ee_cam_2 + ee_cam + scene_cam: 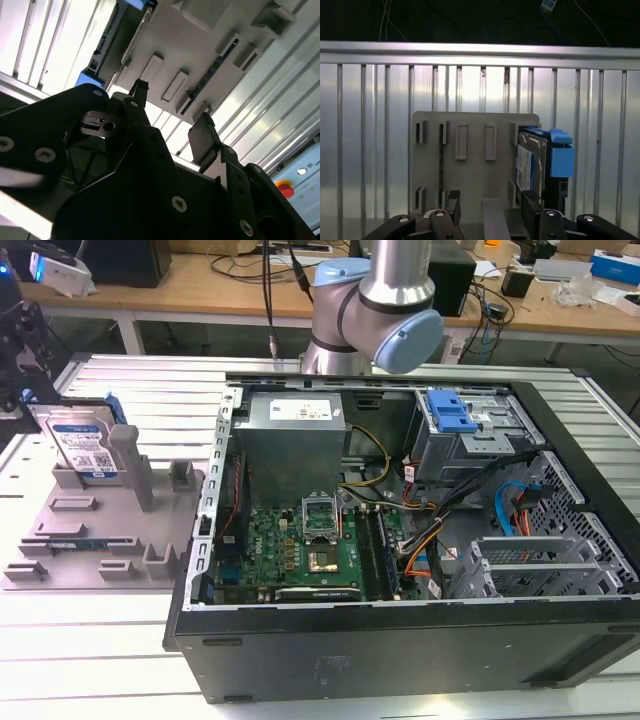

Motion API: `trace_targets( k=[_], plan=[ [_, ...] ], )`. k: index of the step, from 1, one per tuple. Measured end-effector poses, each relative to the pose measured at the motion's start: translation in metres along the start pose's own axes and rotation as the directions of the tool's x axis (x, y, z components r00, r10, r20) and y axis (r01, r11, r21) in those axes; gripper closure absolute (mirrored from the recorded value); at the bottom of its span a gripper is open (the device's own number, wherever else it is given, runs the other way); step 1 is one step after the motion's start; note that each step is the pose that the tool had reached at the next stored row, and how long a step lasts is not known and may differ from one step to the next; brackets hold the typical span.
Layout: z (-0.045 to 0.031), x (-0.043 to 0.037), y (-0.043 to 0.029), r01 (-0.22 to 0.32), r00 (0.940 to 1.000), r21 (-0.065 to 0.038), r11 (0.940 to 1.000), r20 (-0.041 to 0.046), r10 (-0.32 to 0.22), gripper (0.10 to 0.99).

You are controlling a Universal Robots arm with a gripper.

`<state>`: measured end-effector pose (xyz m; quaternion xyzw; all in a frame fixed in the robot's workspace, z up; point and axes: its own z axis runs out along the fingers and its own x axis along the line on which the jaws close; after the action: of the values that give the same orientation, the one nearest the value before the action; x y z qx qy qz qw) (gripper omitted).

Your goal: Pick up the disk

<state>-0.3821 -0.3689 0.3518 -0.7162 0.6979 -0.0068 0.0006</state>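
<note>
The disk [83,445] stands on edge in a slot at the far side of the grey fixture tray [100,540], toward the exterior view's left. It is silver-grey with a white-and-blue label and blue side rails. In the first wrist view the disk [530,165] stands at the tray's [470,175] side, some way beyond my gripper [491,207]. The gripper is open, its two black fingers wide apart with nothing between them. In the second wrist view the gripper [170,107] hangs over the tray [200,45], apart from it.
An open computer case [400,520] with a blue-handled drive cage [450,415] lies right of the tray on the slatted metal table [120,670]. The arm's elbow [380,300] rises behind the case. The table's edge [480,50] lies beyond the tray. Black equipment [15,350] stands at the exterior view's left.
</note>
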Motion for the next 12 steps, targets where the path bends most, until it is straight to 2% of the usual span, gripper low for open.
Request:
trace_targets(
  k=[6, 8, 11, 12],
  plan=[
    [-0.0003, -0.0307, 0.0019, 0.002, 1.0000, 0.002, 1.0000, 0.0000, -0.002, 0.486],
    [-0.0003, -0.0364, 0.0077, 0.002, 1.0000, 0.003, 1.0000, -0.0001, -0.002, 0.486],
    [0.0005, -0.0388, 0.0204, 0.002, 1.0000, 0.006, 1.0000, -0.0001, -0.002, 0.486],
    [0.0008, -0.0403, 0.0213, 0.002, 1.0000, 0.006, 1.0000, -0.0001, -0.002, 0.486]
  ],
)
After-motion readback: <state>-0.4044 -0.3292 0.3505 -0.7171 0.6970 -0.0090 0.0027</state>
